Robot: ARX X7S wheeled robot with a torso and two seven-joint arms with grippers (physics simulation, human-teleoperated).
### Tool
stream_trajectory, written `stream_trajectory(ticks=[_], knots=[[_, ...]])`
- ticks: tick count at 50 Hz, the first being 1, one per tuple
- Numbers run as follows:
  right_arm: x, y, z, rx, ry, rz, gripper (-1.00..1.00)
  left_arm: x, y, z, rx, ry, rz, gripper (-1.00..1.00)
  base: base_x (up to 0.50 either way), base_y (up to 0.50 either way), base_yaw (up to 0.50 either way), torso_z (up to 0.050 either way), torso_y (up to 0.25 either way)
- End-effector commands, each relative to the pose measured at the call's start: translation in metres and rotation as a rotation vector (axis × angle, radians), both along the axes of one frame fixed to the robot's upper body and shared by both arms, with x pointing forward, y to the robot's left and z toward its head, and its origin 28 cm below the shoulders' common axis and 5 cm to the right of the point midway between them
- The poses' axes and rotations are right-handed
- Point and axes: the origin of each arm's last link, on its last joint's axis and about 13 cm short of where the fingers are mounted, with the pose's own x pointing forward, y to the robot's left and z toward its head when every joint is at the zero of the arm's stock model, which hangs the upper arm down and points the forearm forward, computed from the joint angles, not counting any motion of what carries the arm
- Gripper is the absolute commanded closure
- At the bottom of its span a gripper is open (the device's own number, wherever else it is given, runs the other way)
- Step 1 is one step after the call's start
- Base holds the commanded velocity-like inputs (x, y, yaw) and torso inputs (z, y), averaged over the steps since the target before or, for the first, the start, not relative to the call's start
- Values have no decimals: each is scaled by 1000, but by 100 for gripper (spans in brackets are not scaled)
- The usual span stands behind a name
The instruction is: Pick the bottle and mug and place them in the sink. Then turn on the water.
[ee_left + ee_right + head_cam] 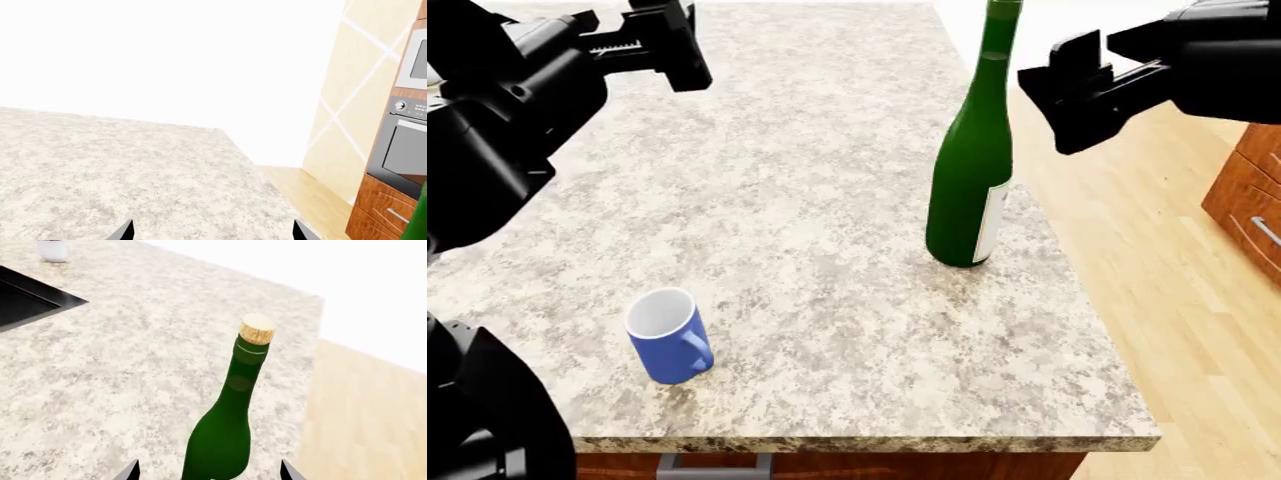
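While upright, bottle (pixel 972 180) near counter (pixel 827 200) edge, mug (pixel 670 336) apart

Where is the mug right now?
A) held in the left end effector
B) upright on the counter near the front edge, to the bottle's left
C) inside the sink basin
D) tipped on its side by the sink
B: in the head view the mug stands upright on the counter near its front edge, left of the bottle, untouched.

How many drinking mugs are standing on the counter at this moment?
1. The blue mug stands upright near the counter's front edge, on the robot's left, well apart from the green bottle. Others may sit outside the views.
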Motion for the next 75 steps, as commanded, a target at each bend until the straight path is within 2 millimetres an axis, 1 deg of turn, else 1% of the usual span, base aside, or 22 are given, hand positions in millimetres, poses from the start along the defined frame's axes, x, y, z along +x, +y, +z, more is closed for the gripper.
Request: stream_trajectory(ticks=[1, 7, 16, 21, 40, 62, 70, 71, 75], knots=[[35, 15, 14, -19, 44, -10, -100, 0, 3, 0, -3, -2, 2, -100, 0, 0, 0, 0, 0], [57, 17, 13, 8, 47, -48, -100, 1, 6, -2, -10, 1, 6, -100, 0, 0, 0, 0, 0], [83, 18, 8, 32, 53, -79, -100, 2, 9, -2, -16, 3, 12, -100, 0, 0, 0, 0, 0], [93, 22, 8, 23, 64, -83, -100, 1, 10, -1, -18, 2, 15, -100, 0, 0, 0, 0, 0], [125, 29, -11, 7, 121, -116, -100, 3, 15, -4, -24, 8, 27, -100, 0, 0, 0, 0, 0], [135, 41, -25, -2, 159, -83, -100, 2, 20, -8, -31, 13, 38, -100, 0, 0, 0, 0, 0], [135, 43, -26, 6, 157, -73, -100, 1, 20, -8, -30, 12, 40, -100, 0, 0, 0, 0, 0], [135, 42, -25, 5, 155, -75, 100, 2, 20, -8, -30, 12, 40, -100, 0, 0, 0, 0, 0], [134, 42, -24, 2, 150, -81, 100, 2, 21, -8, -30, 12, 41, -100, 0, 0, 0, 0, 0]])
